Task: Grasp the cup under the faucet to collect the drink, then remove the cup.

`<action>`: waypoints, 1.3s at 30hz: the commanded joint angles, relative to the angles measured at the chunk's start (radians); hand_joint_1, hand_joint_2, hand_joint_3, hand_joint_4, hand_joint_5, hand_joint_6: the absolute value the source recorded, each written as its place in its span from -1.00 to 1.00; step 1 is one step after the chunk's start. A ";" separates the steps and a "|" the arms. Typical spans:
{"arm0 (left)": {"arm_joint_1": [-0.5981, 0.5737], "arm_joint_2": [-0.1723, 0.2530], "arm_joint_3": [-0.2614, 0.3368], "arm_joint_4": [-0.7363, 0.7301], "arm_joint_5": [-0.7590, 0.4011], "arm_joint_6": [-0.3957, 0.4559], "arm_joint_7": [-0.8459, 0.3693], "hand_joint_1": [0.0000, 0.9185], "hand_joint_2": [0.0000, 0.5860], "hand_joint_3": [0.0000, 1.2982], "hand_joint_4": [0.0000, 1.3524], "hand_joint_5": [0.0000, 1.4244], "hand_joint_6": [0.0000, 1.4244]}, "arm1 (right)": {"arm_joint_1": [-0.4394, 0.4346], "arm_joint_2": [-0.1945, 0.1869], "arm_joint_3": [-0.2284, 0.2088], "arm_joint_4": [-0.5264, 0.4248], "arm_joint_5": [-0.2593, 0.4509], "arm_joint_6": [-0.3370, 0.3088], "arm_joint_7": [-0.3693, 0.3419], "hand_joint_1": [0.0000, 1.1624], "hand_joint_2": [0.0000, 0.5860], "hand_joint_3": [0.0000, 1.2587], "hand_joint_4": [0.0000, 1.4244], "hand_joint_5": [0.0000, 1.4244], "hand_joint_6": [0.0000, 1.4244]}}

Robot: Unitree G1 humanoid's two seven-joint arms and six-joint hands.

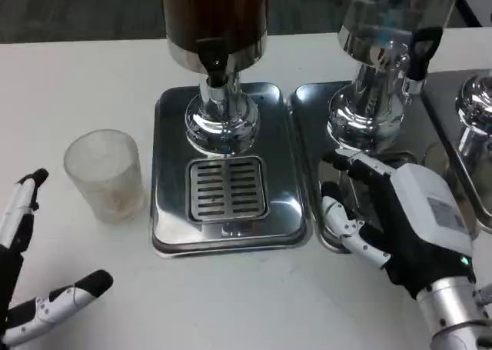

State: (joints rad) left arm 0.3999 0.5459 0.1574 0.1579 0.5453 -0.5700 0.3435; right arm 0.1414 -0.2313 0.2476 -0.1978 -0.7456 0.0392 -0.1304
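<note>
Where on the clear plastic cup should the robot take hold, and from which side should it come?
Grip the cup around its mid wall, probably from its left with the left hand. It stands upright, its sides are bare, and that open hand lies nearest.

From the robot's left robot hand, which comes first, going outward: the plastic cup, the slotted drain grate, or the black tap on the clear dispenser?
Measured from the left robot hand in the head view:
1. Plastic cup, just above it on the table.
2. Slotted drain grate, in the leftmost tray.
3. Black tap of the clear dispenser, far upper right.
</note>
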 commanded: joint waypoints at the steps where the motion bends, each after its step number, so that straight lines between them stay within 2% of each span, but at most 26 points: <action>1: -0.070 0.024 0.018 0.084 -0.035 0.016 -0.016 -1.00 -1.00 -1.00 -1.00 -0.76 -0.63 | -0.010 0.014 0.007 0.013 -0.007 0.007 -0.019 -0.61 0.51 -0.53 -0.59 -0.58 -0.60; 7: -0.197 0.058 0.012 0.223 -0.050 0.028 -0.021 -1.00 -1.00 -1.00 -1.00 -0.77 -0.66 | -0.017 0.033 0.019 0.026 -0.014 0.004 -0.031 -0.61 0.51 -0.52 -0.58 -0.56 -0.60; 12: -0.301 0.078 0.001 0.347 -0.073 0.011 -0.037 -1.00 -1.00 -1.00 -1.00 -0.80 -0.78 | -0.019 0.048 0.028 0.032 -0.018 0.004 -0.045 -0.61 0.51 -0.51 -0.57 -0.56 -0.60; 18: -0.476 0.084 -0.042 0.592 -0.129 -0.048 -0.075 -0.94 -1.00 -1.00 -1.00 -0.82 -0.78 | -0.023 0.062 0.038 0.041 -0.021 0.004 -0.062 -0.61 0.51 -0.49 -0.55 -0.53 -0.60; 23: -0.579 0.086 -0.088 0.753 -0.130 -0.105 -0.068 -0.89 -1.00 -1.00 -1.00 -0.82 -0.75 | -0.023 0.068 0.043 0.043 -0.024 0.005 -0.073 -0.61 0.51 -0.48 -0.55 -0.52 -0.60; 29: -0.655 0.090 -0.148 0.846 -0.102 -0.122 -0.038 -0.88 -1.00 -1.00 -1.00 -0.82 -0.75 | -0.019 0.071 0.050 0.039 -0.028 0.007 -0.086 -0.61 0.51 -0.48 -0.54 -0.52 -0.60; 39: -0.755 0.100 -0.242 0.937 -0.068 -0.097 -0.031 -0.86 -1.00 -1.00 -1.00 -0.82 -0.75 | -0.023 0.075 0.065 0.033 -0.030 0.001 -0.096 -0.61 0.51 -0.45 -0.51 -0.50 -0.60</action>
State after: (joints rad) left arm -0.3276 0.6286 -0.0613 1.0692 0.4604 -0.6781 0.2996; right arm 0.1241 -0.1615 0.3074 -0.1605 -0.7639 0.0393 -0.2086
